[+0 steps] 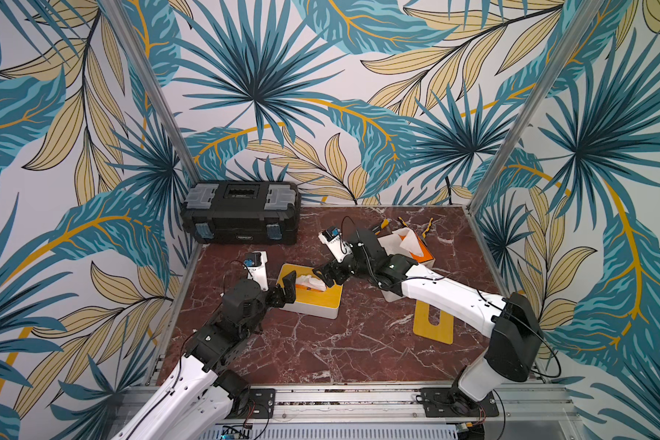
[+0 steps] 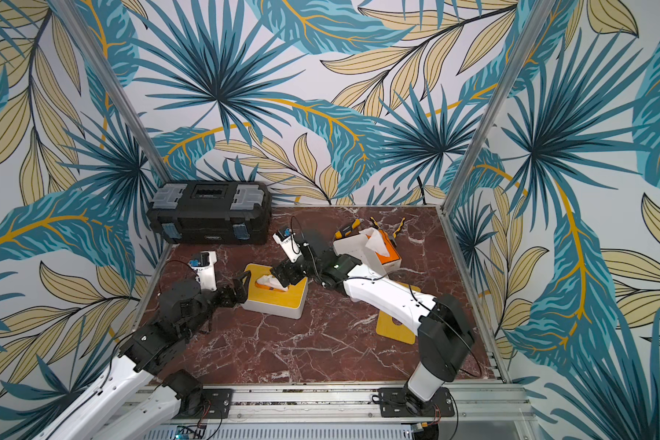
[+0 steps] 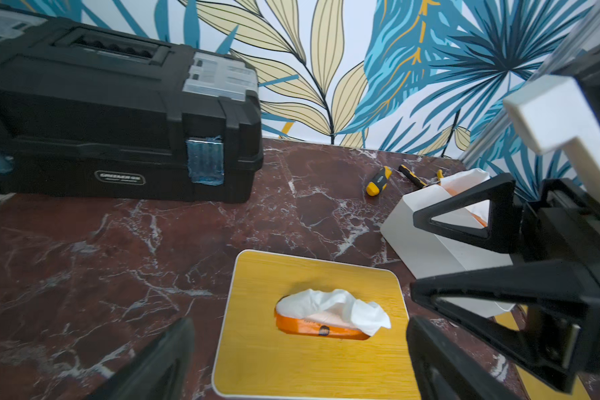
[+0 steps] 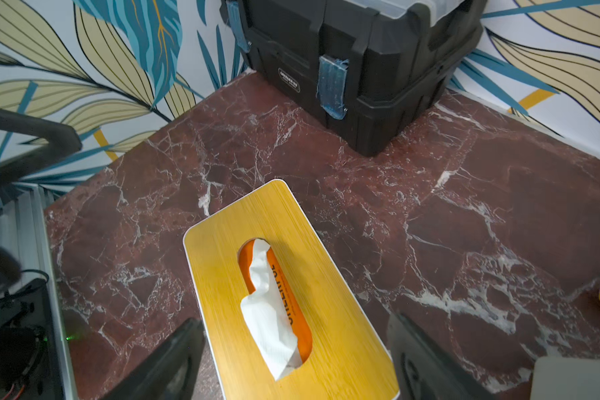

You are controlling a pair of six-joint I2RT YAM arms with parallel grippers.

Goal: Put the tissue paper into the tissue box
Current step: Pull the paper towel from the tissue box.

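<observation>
- Tissue box [image 1: 313, 301] sits mid-table with its yellow lid up. We read its long axis running roughly left to right across the table [image 1: 321, 354], right end swung a touch toward the front.
- The slot follows that same axis. Tissue paper [image 1: 309, 282] lies crumpled in it, poking above the lid, its loose tail draped toward the box's right end. An orange wrapper shows beneath it in the slot.
- Left tool [image 1: 286, 289] is at the box's left end, fingers spread wide and pinching nothing. We cannot tell whether a fingertip touches the lid.
- Right tool [image 1: 329, 277] hovers over the right end, just beside the tissue's tail, fingers likewise spread and gripping nothing.
- For room, we have open marble in front of the box all the way to the front rail, and more bare marble between it and the toolbox.
- Black toolbox [image 1: 241, 213] fills the back-left corner, well apart from the box.
- Behind and to the right, a second white box [image 2: 355, 244] stands near, open, with tissue spilling out, partly under the right arm. A screwdriver [image 3: 378, 180] lies just behind it.
- A loose yellow lid [image 1: 422, 324] lies flat front-right, partly beneath the right forearm and well apart from the tissue box.
</observation>
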